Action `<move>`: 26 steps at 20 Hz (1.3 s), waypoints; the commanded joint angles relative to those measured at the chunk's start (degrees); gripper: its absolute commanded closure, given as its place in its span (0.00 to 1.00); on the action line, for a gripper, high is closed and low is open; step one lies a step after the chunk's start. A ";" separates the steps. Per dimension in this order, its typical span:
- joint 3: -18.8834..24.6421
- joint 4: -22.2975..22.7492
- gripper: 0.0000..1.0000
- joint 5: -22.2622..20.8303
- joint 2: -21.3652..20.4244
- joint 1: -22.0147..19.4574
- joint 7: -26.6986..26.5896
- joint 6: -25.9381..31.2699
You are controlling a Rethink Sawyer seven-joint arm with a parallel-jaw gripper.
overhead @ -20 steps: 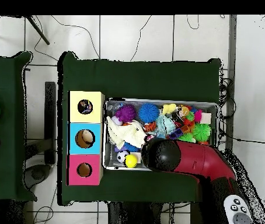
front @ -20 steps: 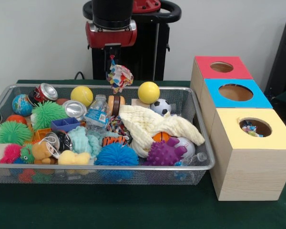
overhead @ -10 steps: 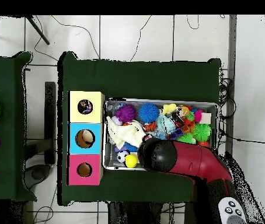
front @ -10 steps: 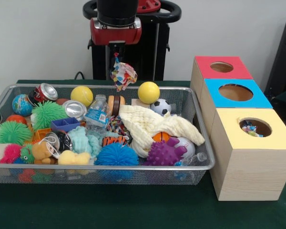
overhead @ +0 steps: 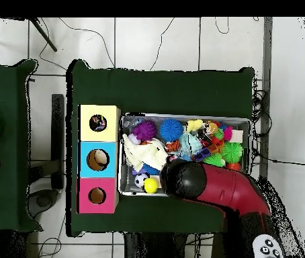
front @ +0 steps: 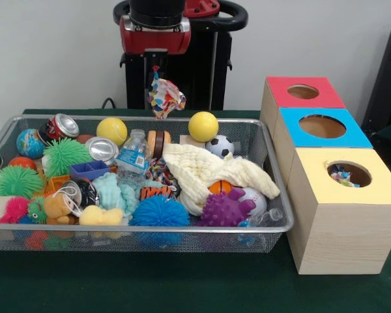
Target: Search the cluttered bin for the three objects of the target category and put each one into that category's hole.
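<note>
Dotted cloth [front: 165,98] hangs above the bin's [front: 260,140] back rim, pinched at its top by the tool [front: 156,70]. It looks light, soft and floppy; the knotted end seems the surest hold.

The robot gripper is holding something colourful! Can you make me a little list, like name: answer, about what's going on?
gripper: shut on the colourful dotted cloth, above the bin's far side
colourful dotted cloth: hanging in the air, clear of the other toys
wire bin: full of balls, cans, a bottle and a cloth
yellow box: nearest the camera in the front view, something colourful already shows in its hole
blue box: middle of the row
red box: farthest in the row
</note>
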 commanded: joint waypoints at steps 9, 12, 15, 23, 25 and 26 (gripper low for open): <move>-4.13 4.92 1.00 5.32 -3.75 -1.42 11.09 5.39; -5.09 5.99 1.00 5.99 -4.12 -1.59 11.41 4.35; -6.21 5.32 1.00 6.75 -3.85 -0.66 12.59 5.05; -8.50 4.34 1.00 10.32 -3.41 2.62 16.73 7.75; -8.99 4.75 1.00 11.33 -3.30 3.04 17.22 7.13; -9.21 5.12 1.00 11.86 -3.23 3.31 17.51 6.56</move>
